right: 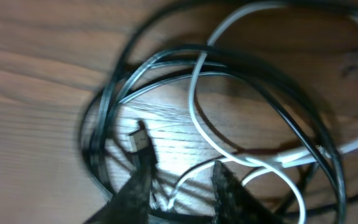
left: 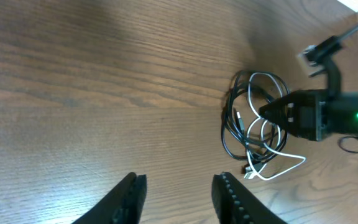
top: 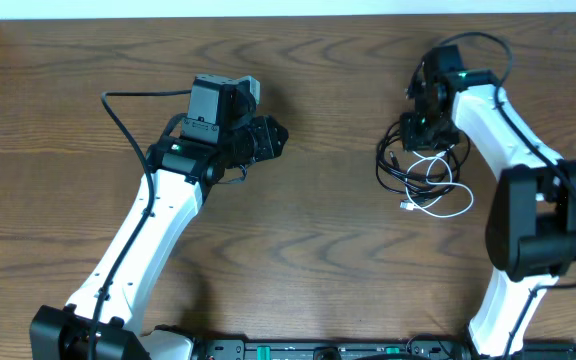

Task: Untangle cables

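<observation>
Overhead: fixed above, looks straight down, far off; wide stretch of tabletop [top: 318,250] plus both arms [top: 148,230] in frame, arm bases at bottom edge.
Left wrist: sits behind left gripper [left: 179,186] (own fingers [left: 129,199] at bottom edge), angled down across tabletop, mid-range, faces cables [left: 253,130] and right gripper [left: 267,112].
Right wrist: very close, points down onto cables, which fill frame, blurred.
All three views share cable pile; overhead and left wrist share right gripper.

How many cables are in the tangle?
2 distinguishable, both in one pile beneath the right end effector: a white cable and a black cable tangled with it. The black loops may hide more.
</observation>
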### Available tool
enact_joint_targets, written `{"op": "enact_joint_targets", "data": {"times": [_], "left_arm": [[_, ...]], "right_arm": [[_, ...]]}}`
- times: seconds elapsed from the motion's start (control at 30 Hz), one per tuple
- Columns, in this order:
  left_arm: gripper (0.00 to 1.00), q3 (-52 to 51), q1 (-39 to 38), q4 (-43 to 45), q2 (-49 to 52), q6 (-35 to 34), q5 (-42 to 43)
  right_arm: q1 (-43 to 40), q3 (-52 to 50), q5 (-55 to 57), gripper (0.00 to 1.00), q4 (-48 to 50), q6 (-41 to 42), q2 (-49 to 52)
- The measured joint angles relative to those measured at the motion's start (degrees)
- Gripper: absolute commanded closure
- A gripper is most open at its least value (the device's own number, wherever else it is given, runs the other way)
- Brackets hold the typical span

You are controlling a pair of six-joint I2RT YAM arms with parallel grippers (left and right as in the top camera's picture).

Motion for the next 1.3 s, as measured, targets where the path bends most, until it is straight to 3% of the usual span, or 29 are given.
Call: {"op": "enact_joint_targets", "data": {"times": [0.6,0.83,1.03,1.3], "left_arm": [[0.47,0.0,0.0,-1.03,0.0,1.92,0.0],[0.46,0.0,0.0,-3.58,0.0,4.74,0.11],[0.47,0.0,0.0,-4.46,0.0,7.89,0.17],[0.46,0.0,-0.15,-6.43,0.0,10.8,0.17]], "right_arm": [[2.01,0.2,1.49,0.79,0.22,-2.38,5.18],[1.79,0.72,-11.41,0.76,-2.99,-1.22,5.9],[1.46,3.13,-13.57,0.75,-8.52,4.09,6.32],[1.27,6.58,-1.31,0.75,-13.68,20.17,-1.33]]}}
